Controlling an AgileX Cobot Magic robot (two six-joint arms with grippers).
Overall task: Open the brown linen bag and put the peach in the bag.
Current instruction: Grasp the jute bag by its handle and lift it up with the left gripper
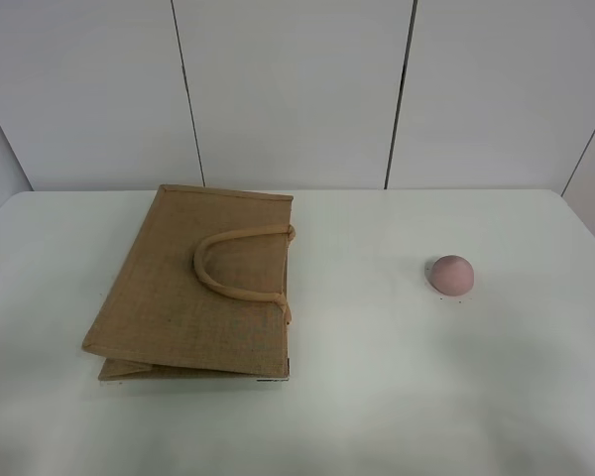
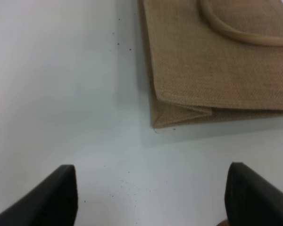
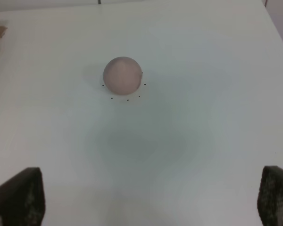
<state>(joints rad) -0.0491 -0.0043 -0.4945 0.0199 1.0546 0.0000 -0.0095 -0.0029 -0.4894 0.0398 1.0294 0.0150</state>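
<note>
Plainly found the bag (image 1: 193, 288) lying folded flat on the white table (image 1: 377, 397), left of middle, with a beige handle (image 1: 228, 268) looped across its upper face. Found the peach (image 1: 451, 274) on the right half of the table, well apart from the bag, touching nothing else. Caught the left claw (image 2: 151, 197) held over bare table near a creased corner of the bag, dark fingers (image 2: 61, 197) spread wide apart, gripping nothing. Caught the right claw (image 3: 150, 197) likewise parted and holding nothing, over the table short of the peach. Noted small dark specks (image 3: 128, 99) on the table around the fruit's near side.
</note>
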